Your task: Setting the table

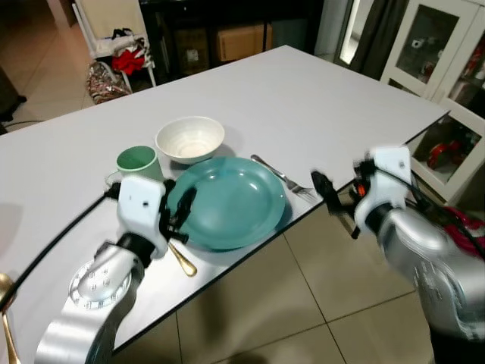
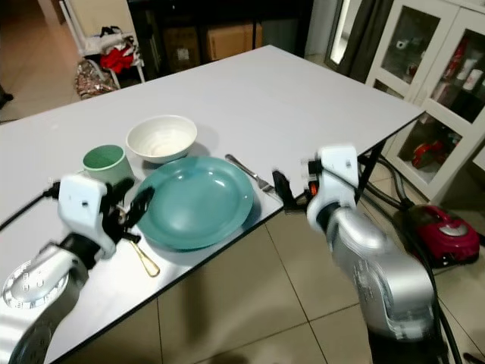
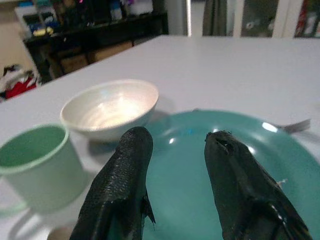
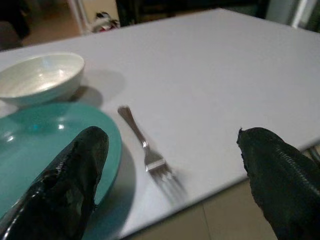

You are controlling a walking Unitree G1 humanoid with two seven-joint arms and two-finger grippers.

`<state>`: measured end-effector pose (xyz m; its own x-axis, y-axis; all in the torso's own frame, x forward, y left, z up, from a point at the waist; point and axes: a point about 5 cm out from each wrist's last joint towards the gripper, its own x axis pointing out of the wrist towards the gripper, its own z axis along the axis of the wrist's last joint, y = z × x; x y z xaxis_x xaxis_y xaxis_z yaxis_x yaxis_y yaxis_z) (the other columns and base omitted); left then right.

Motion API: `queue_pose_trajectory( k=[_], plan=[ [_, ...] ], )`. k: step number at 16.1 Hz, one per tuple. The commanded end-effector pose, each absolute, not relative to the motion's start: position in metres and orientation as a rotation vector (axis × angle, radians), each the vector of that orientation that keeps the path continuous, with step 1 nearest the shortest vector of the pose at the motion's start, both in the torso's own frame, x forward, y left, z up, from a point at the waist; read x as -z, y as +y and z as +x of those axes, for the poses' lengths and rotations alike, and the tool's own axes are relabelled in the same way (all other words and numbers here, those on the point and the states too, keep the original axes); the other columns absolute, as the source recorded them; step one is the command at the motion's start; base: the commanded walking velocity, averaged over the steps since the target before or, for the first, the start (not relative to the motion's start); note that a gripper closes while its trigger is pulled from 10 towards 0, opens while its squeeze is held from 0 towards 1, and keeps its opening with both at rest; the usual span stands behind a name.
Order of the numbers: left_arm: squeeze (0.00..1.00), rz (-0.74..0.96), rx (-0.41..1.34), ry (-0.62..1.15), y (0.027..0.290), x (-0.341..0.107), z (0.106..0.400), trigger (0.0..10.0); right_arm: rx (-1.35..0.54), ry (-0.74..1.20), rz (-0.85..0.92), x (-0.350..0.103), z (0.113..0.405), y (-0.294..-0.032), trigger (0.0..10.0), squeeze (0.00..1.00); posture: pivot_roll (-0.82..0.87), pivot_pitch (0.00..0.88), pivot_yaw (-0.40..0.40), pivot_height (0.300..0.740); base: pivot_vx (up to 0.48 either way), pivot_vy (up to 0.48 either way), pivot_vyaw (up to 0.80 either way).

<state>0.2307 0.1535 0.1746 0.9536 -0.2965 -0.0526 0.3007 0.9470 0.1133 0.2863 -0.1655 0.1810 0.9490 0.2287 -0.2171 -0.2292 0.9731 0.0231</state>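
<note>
A teal plate (image 1: 231, 199) lies near the front edge of the white table (image 1: 303, 98). Behind it stand a white bowl (image 1: 189, 138) and a green mug (image 1: 138, 160). To the plate's right rests a silver fork (image 1: 284, 178), tines toward the edge. A gold spoon (image 1: 182, 260) lies at the plate's left, partly under my left gripper (image 1: 184, 210). That gripper is open over the plate's left rim, holding nothing. My right gripper (image 1: 333, 201) hovers open just off the table edge, right of the fork (image 4: 145, 145), with nothing between its fingers.
A glass-door cabinet (image 1: 447, 83) stands to the right, with a red appliance (image 2: 447, 227) on the tiled floor beside it. Dark shelving and bags (image 1: 114, 68) sit beyond the table's far side. Another gold utensil (image 1: 6, 303) lies at the front left.
</note>
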Motion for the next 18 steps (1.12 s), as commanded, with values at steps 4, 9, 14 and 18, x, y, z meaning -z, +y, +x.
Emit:
queue_pose_trajectory(
  k=[4, 9, 14, 18],
  plan=[
    [0.00, 0.183, 0.386, 0.052, 0.161, -0.179, 0.235, 10.0, -0.302, 0.201, -0.100, -0.177, 0.340, -0.181, 10.0, 0.00, -0.10, 0.055, 0.049, 0.740, 0.000, 0.000, 0.00],
    [0.00, 0.247, 0.430, 0.105, 0.184, -0.185, 0.223, 10.0, -0.430, 0.257, -0.192, -0.177, 0.386, -0.187, 10.0, 0.00, -0.03, 0.123, 0.046, 0.740, 0.000, 0.000, 0.00],
    [0.00, 0.107, 0.248, 0.060, 0.177, -0.184, 0.226, 10.0, -0.338, 0.052, -0.054, -0.189, 0.369, -0.193, 10.0, 0.00, -0.06, 0.086, 0.033, 0.740, 0.000, 0.000, 0.00],
    [0.00, 0.031, 0.111, 0.054, 0.171, -0.171, 0.227, 10.0, -0.334, -0.037, -0.129, -0.185, 0.303, -0.179, 10.0, 0.00, -0.09, 0.025, 0.025, 0.740, 0.000, -0.087, 0.00]
  ],
)
